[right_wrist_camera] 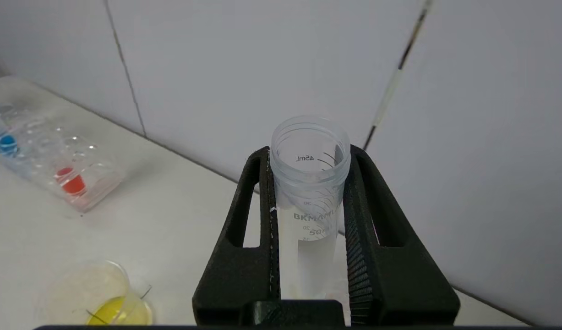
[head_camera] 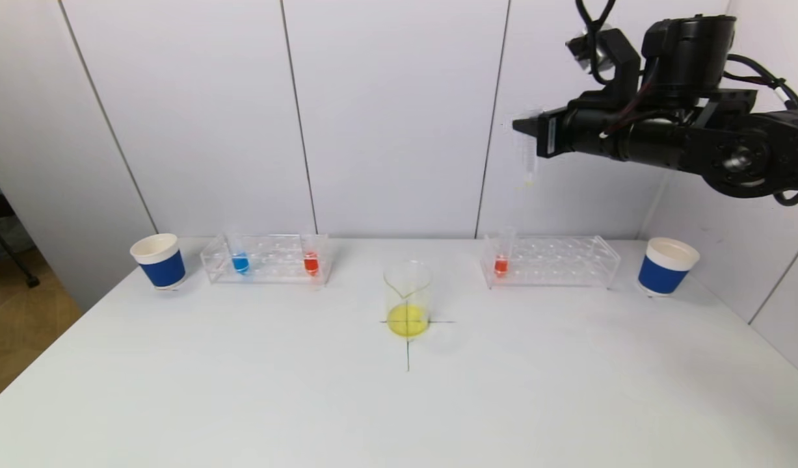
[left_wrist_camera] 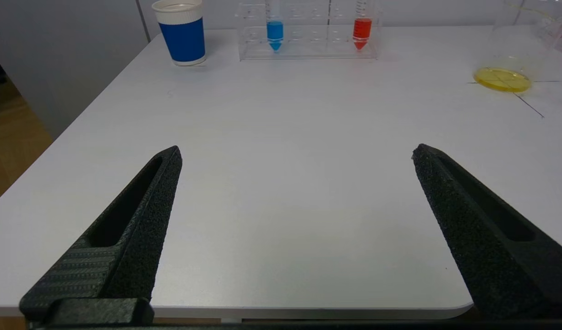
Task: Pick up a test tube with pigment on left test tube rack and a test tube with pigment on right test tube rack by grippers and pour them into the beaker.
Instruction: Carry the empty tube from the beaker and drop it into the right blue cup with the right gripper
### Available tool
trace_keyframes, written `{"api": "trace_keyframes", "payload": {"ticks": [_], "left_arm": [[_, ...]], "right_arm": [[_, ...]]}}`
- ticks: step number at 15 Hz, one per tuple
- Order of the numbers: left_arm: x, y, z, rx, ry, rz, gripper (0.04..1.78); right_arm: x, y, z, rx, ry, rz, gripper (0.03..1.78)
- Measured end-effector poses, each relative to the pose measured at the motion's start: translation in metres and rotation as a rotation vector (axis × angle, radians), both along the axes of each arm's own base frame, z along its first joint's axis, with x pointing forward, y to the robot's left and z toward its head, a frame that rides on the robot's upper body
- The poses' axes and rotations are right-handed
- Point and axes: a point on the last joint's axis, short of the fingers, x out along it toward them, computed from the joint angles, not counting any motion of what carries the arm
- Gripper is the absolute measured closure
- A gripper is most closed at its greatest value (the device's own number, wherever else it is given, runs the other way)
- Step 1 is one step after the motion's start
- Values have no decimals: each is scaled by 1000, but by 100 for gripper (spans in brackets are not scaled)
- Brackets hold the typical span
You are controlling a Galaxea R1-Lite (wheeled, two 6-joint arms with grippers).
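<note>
Right gripper (right_wrist_camera: 308, 229) is up high, well above the right rack (head_camera: 549, 261), jaws clamped on an empty tube (right_wrist_camera: 308, 201). The tube is clear and upright in the head view, with only a faint yellowish trace at its lower tip; the right wrist view looks straight into its open mouth.

Beaker (head_camera: 408, 299) sits on the cross mark at the middle of the surface (head_camera: 399, 403) with yellow liquid in the bottom. It is the landmark for what follows.

- Left of the beaker and further back: left rack (head_camera: 266, 259), holding a blue tube (head_camera: 240, 260) and a red tube (head_camera: 311, 260), both upright, with empty slots between them.
- Right of the beaker and further back: right rack with one red-filled tube (head_camera: 501, 257) standing at the end nearest the beaker.
- Left cup (head_camera: 159, 260), blue and white, stands beyond the left rack's outer end, far from the beaker. Right cup (head_camera: 665, 266) mirrors it past the right rack.

Left gripper (left_wrist_camera: 294, 206) is not visible from the head camera. Its wrist view shows it raised above the near edge of the surface, well apart from the beaker, jaws wide apart with nothing between them.
</note>
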Motion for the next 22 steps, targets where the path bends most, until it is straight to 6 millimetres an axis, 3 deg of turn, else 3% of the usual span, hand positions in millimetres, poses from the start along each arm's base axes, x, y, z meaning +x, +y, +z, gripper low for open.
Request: {"api": "trace_keyframes", "payload": {"ticks": [4,15,19,22], "left_arm": [[0,0,0,0,0,0,6],[0,0,0,0,0,0,6],[0,0,0,0,0,0,6],[0,0,0,0,0,0,6]], "right_arm": [[10,-55,1,56,25,-147,135],[33,-208,-18,139,58,-463,135],[42,-243,-41,148,89,-533,135],[49,-252,-57,152,114,-545,135]]}}
